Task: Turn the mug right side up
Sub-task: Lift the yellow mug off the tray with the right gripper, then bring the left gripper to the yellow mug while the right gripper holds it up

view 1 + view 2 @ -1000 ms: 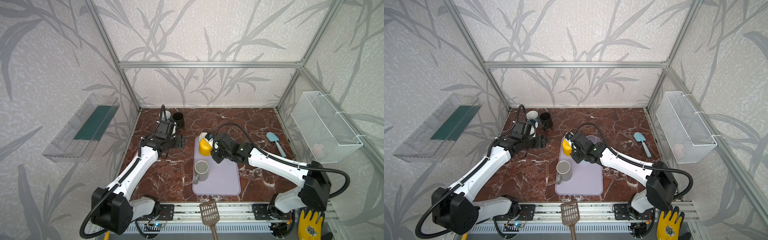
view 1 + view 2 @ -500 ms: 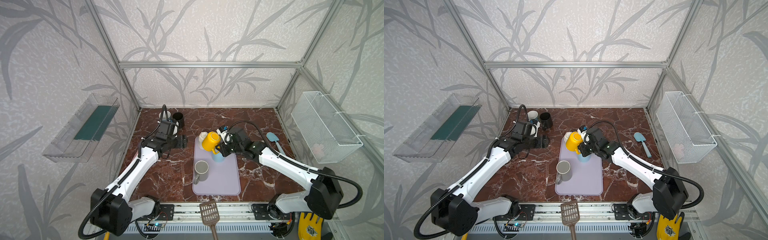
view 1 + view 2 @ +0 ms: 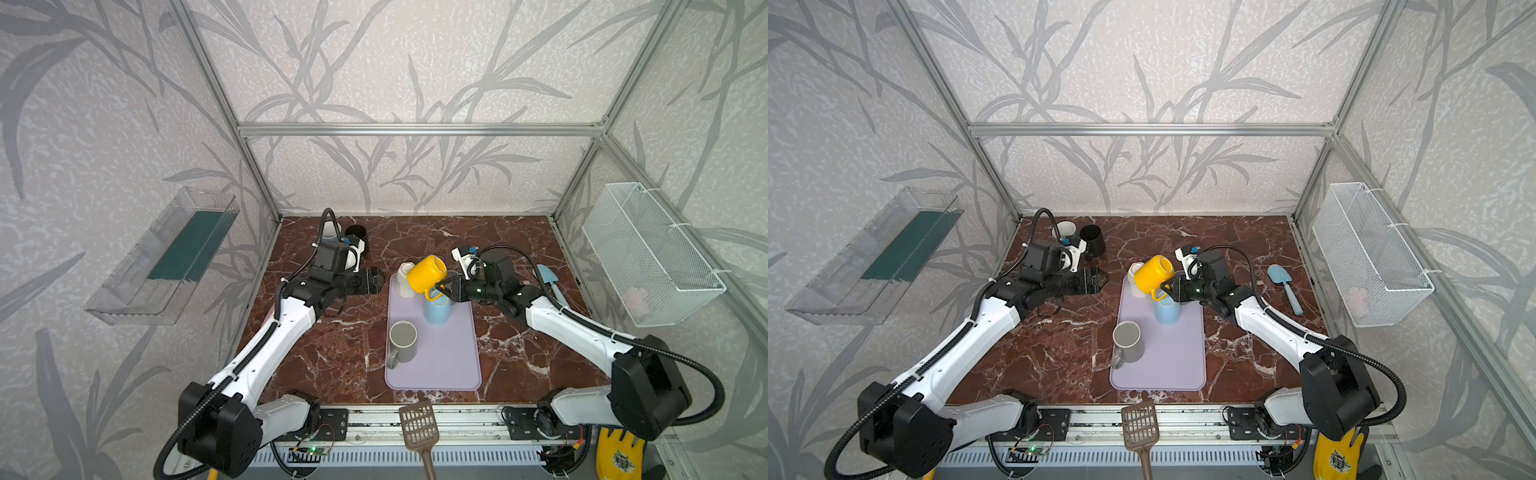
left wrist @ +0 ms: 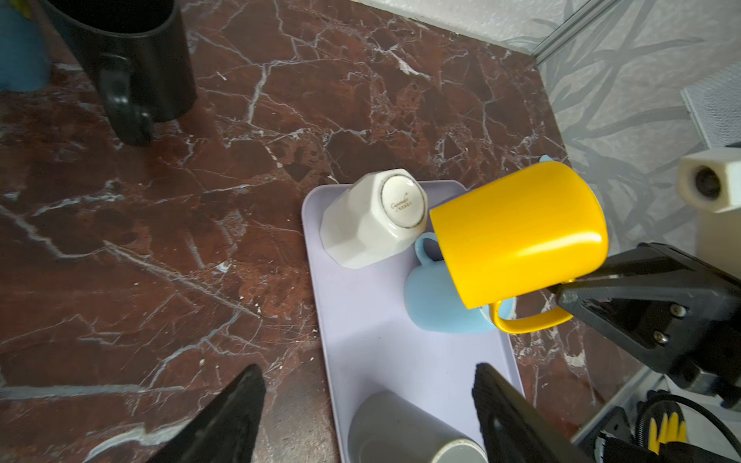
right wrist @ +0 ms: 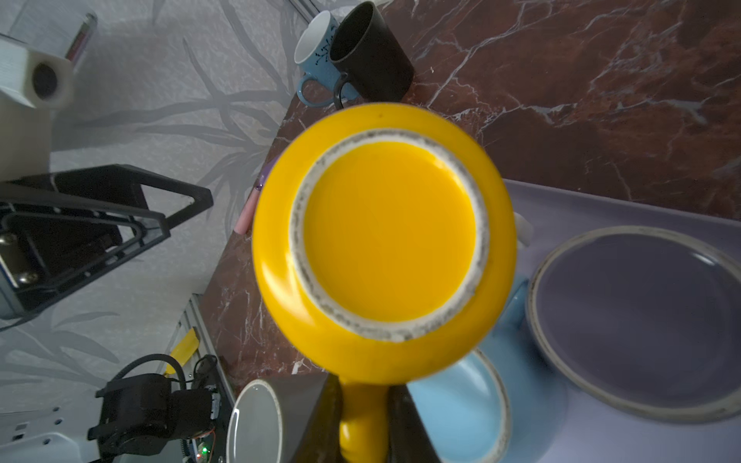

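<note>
The right end effector point(image 5: 363, 425) is clenching the handle of the yellow mug point(image 3: 427, 273), holding it lifted and tipped roughly on its side above the far end of the lavender mat point(image 3: 449, 365). It is hanging over a light blue mug point(image 3: 436, 311), just beside an upside-down white faceted cup point(image 4: 373, 218). A grey mug point(image 3: 402, 338) is standing upright nearer on the mat. The left end effector point(image 3: 379, 280) is hovering released, jaws wide, over the table point(image 3: 332, 353) beside the mat.
</note>
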Robot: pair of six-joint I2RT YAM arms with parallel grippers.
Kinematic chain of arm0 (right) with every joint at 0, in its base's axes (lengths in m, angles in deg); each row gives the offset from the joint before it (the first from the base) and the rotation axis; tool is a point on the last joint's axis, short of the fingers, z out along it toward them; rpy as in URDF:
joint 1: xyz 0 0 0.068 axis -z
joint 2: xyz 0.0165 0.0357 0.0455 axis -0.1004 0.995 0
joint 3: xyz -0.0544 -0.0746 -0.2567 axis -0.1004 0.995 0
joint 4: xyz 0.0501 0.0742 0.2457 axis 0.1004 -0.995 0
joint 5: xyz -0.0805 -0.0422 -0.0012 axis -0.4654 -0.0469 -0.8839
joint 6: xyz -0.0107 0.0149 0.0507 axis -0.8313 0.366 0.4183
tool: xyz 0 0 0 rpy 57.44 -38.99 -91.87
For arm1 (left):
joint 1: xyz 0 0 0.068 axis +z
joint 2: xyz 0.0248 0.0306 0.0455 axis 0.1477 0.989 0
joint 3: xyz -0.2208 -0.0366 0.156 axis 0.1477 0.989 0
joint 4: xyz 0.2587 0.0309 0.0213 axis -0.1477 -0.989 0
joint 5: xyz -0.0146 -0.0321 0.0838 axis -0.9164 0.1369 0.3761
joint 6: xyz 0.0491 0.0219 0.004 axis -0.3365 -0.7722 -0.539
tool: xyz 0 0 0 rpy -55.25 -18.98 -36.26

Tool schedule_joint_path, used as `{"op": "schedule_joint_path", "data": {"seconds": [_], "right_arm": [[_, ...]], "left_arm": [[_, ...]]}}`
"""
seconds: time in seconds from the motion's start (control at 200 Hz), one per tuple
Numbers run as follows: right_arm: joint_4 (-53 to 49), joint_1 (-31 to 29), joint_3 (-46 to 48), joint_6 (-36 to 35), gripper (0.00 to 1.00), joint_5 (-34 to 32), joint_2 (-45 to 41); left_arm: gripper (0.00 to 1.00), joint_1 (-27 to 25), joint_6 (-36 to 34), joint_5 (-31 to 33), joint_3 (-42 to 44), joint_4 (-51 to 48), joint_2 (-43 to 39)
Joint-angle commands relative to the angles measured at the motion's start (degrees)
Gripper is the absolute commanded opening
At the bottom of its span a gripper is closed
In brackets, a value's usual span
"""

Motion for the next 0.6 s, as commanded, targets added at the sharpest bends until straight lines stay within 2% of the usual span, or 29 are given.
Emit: {"op": "schedule_joint_path", "data": {"seconds": [0.0, 0.185, 0.32, 0.595], "right_arm": [[11.2, 0.9, -0.7, 2.7, 0.00, 5.4, -0.5], [17.7, 2.2, -0.8, 6.2, 0.00, 8.3, 1.3], [23.5, 3.0, -0.8, 11.4, 0.00, 11.0, 3.0], [30.9, 3.3, -1.5, 15.3, 0.00, 14.6, 5.6]], "left_arm": [[0.83, -0.3, 1.8, -5.4, 1.3, 5.0, -0.7], [0.83, -0.3, 5.4, -11.2, 2.8, 11.0, -0.2], [0.82, -0.3, 8.8, -15.6, 4.5, 17.4, 0.0], [0.82, -0.2, 13.6, -22.7, 7.8, 27.5, -0.8]]}}
